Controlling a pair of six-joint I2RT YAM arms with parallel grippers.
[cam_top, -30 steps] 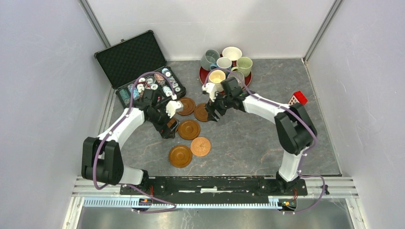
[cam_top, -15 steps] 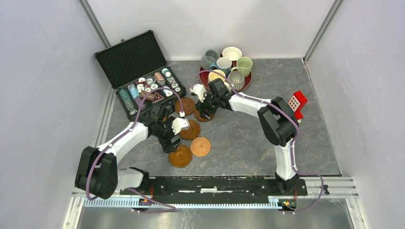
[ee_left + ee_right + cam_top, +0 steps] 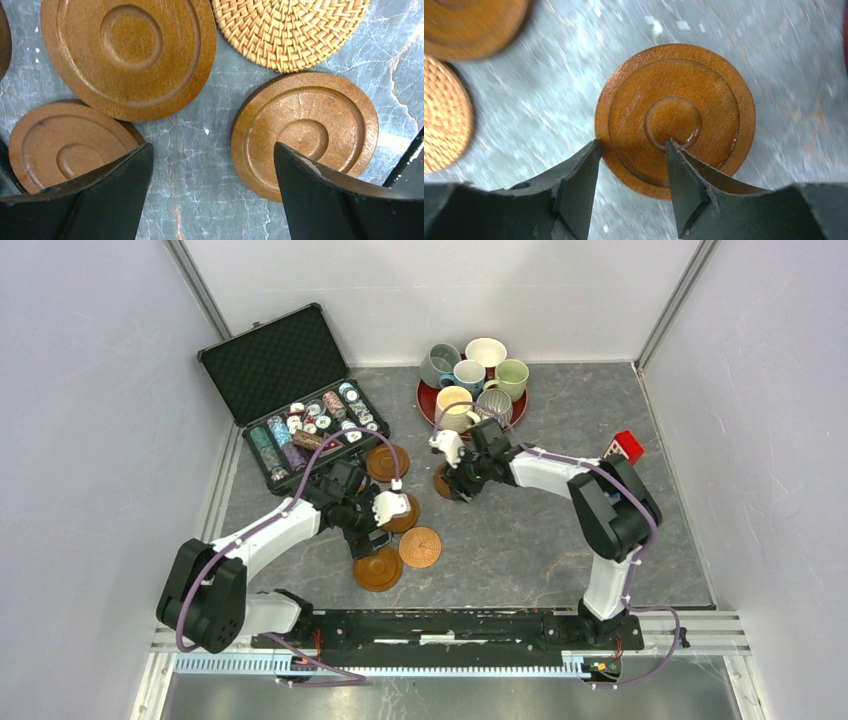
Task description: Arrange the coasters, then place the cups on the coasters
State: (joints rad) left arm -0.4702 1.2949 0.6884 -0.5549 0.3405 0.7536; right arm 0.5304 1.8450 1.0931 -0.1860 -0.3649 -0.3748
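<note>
- Right gripper (image 3: 631,145) is down on a brown coaster (image 3: 676,107) lying on the grey table (image 3: 530,540) just near of the red tray (image 3: 426,400), towards the far centre; one finger sits at the disc's outer edge and the other at its centre ring, jaws partly apart, and whether they actually pinch it cannot be told
- That coaster shows sharp in the right wrist view while the table around it is smeared
- Left gripper (image 3: 212,150), jaws spread wide and grasping nothing, hangs over bare table between two more coasters (image 3: 305,125), one by each finger, left of centre
- A bigger-looking coaster (image 3: 127,55) lies past the fingers with its rim over the edge of one of that pair; a woven coaster (image 3: 290,30) lies just beside the other
- One far coaster (image 3: 387,462) sits just near of the open chip case (image 3: 290,390) at the far left
- Six cups (image 3: 468,373) stand crowded together on the red tray at the far edge
- A small red block (image 3: 627,445) sits at the right edge of the table
</note>
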